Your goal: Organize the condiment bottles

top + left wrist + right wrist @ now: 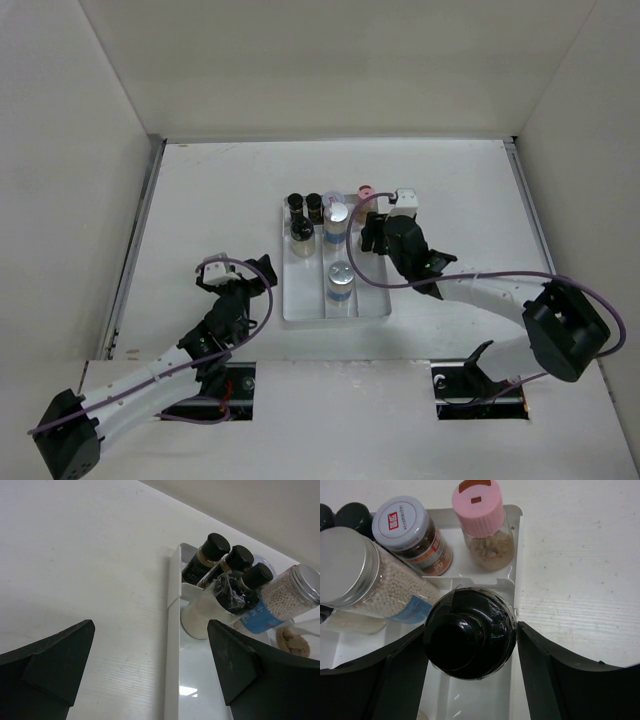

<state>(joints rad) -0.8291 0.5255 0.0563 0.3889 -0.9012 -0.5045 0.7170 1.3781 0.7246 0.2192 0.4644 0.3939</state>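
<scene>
The clear divided tray [300,305] holds the condiment bottles. Two black-capped bottles [305,203] stand at its back left, with a third dark-topped one [301,229] in front. One pale grey-lidded cylinder [336,220] is in the middle and another [340,282] is nearer. The pink-capped bottle [366,190] is at the back right. My right gripper [469,635] is shut on a black-capped bottle [469,632] over the tray's right compartment, in front of the pink-capped bottle [480,510]. My left gripper [150,655] is open and empty, left of the tray rim [172,630].
A brown jar with a grey lid [402,522] stands beside the pink-capped bottle. White walls enclose the table on three sides. In the left wrist view the black-capped bottles [239,559] and a beaded cylinder [290,592] crowd the tray's far end.
</scene>
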